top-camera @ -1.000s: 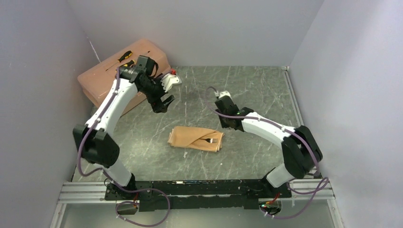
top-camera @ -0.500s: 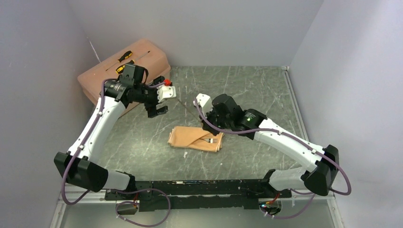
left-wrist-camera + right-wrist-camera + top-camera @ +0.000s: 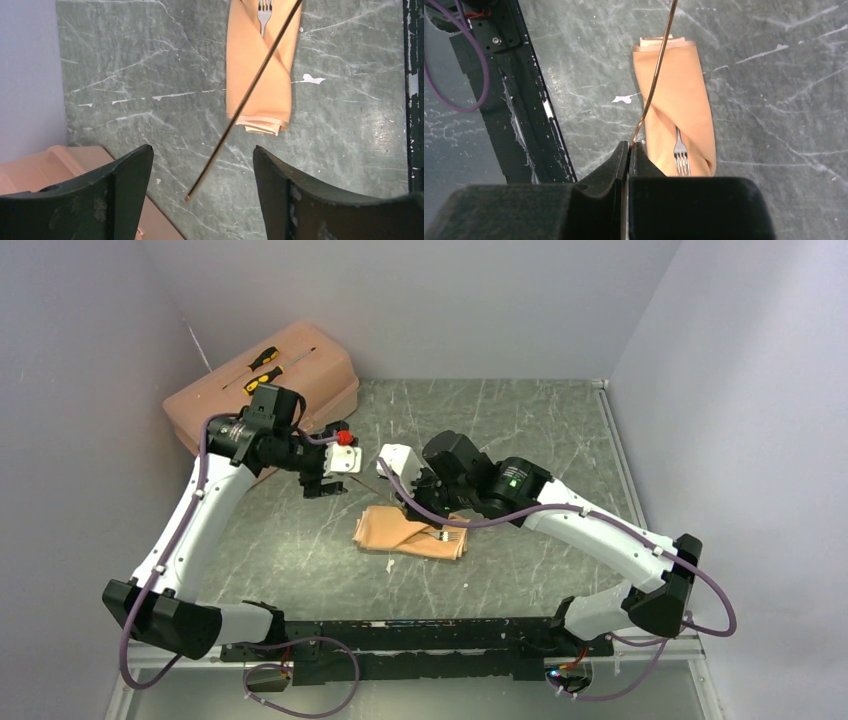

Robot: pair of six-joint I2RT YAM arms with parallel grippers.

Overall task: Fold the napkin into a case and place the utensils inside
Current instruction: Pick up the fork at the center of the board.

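The right fingers [image 3: 604, 175] are clenched on one end of a thin golden-brown utensil [image 3: 243, 100], which slants out over the case [image 3: 410, 532]. It does not touch the cloth. Its free end points toward the left fingers [image 3: 125, 185], which stand wide apart and grasp nothing, above bare surface [image 3: 300, 540] near the case's folded end. Open surface lies between the case and the black rail [image 3: 430, 625] along the near edge, and more stretches toward the back and right walls [image 3: 400, 300]. The left side is tighter: the pink toolbox [image 3: 215, 405] sits in the back left corner against the wall, close behind the left fingers, with two screwdrivers [image 3: 262, 358] on its lid. The right arm [image 3: 590, 520] reaches in over the case's back edge. The case lies flat mid-surface, a peach-tan oblong packet with a diagonal pocket edge. A fork [image 3: 680, 150] rests in the pocket, its tines sticking out at one end. A white fleck [image 3: 312, 79] marks the surface just beside the case.
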